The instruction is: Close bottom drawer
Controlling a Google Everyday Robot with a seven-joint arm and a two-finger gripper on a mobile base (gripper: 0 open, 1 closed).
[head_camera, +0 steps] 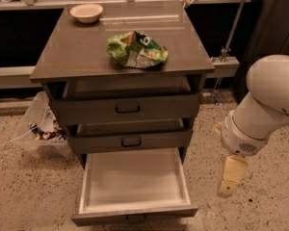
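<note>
The bottom drawer [135, 214] of a grey-brown cabinet is pulled far out. Its pale whitish inside shows and holds nothing I can see. Its dark handle [136, 219] sits at the lower frame edge. The two taller drawers above, the middle one [130, 141] and the top one [127, 109], stand slightly out. My gripper [229, 181] hangs from the white arm [265, 105] to the right of the open drawer, pointing down above the floor, apart from the drawer.
On the cabinet top [77, 52] lie a green chip bag [136, 49] and a pale bowl [86, 12]. A clear plastic bin [38, 129] with clutter stands left of the cabinet. A counter and a metal post [231, 28] stand behind. The floor is speckled.
</note>
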